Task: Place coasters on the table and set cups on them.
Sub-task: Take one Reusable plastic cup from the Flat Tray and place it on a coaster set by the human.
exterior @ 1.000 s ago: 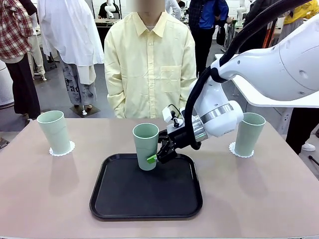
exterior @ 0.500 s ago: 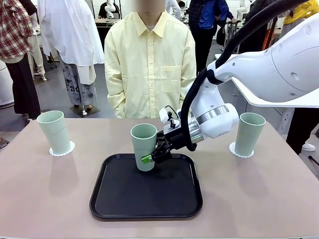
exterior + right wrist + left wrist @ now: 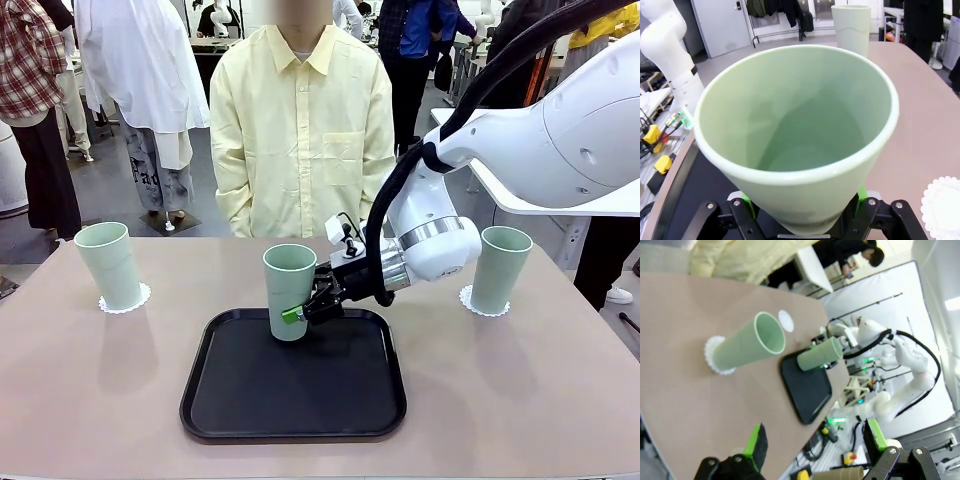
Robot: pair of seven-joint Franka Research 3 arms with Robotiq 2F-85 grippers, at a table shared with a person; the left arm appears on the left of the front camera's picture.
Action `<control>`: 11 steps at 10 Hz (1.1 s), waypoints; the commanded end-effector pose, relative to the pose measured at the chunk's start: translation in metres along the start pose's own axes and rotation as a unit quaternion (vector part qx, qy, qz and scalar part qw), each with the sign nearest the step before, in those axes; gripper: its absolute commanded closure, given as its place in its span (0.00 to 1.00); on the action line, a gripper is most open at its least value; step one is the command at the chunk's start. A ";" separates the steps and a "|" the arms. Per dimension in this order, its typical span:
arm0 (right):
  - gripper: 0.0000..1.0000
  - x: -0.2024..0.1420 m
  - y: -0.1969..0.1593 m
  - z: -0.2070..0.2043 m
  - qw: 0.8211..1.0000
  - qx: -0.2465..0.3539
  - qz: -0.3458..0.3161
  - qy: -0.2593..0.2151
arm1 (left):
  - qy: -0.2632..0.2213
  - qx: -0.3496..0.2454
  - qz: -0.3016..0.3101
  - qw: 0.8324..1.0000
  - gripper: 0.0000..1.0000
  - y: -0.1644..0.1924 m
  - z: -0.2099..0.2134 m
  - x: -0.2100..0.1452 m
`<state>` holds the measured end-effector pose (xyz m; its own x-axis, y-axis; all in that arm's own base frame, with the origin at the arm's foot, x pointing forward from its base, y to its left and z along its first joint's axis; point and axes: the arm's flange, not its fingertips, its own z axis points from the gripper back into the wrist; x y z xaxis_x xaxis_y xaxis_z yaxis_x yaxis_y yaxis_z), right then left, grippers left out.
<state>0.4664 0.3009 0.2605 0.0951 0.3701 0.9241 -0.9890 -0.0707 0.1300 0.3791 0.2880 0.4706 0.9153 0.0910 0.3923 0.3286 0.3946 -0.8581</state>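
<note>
The middle cup (image 3: 288,290), a tall pale mint-green matte tumbler tapering toward its base, sits clamped low on its wall in the jaws of the right gripper (image 3: 296,314) over the far edge of a black tray (image 3: 293,415); whether its base touches the tray I cannot tell. In the right wrist view the same cup (image 3: 800,130) shows a smooth, empty inside, with green pads pressed to both sides of it. The tray is a shallow black rectangle with rounded corners and a raised rim, lying in the middle of the worktop (image 3: 90,400), a broad beige-pink slab with rounded corners. At the far left stands a second cup (image 3: 108,264), upright on a small round white coaster (image 3: 125,302) with a scalloped lacy edge; at the far right a third cup (image 3: 500,268) stands upright on a matching coaster (image 3: 468,300). In the left wrist view a third coaster (image 3: 786,321), bare, lies on the worktop beyond the nearer cup. The left gripper (image 3: 815,442) hangs off the worktop's edge with its jaws released and apart, holding nothing. A person in a pale yellow shirt (image 3: 300,130) stands at the far side of the worktop, in a bright room with other people and tables farther back.
</note>
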 end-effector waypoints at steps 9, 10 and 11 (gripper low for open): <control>0.78 0.147 -0.006 0.027 0.996 -0.073 0.015 0.052 | -0.002 -0.002 -0.002 1.000 0.00 -0.002 0.001 0.000; 0.78 0.153 -0.026 0.025 0.995 -0.074 -0.001 0.064 | -0.002 -0.002 -0.002 1.000 0.00 -0.002 0.001 0.000; 0.78 0.157 -0.046 0.025 0.995 -0.071 -0.007 0.072 | -0.002 -0.002 -0.002 1.000 0.00 -0.002 0.001 0.000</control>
<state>0.5015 0.3257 0.4118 0.0649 0.4728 0.8788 -0.9973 0.0605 0.0411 0.3790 0.2881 0.4707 0.9153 0.0912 0.3924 0.3286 0.3947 -0.8581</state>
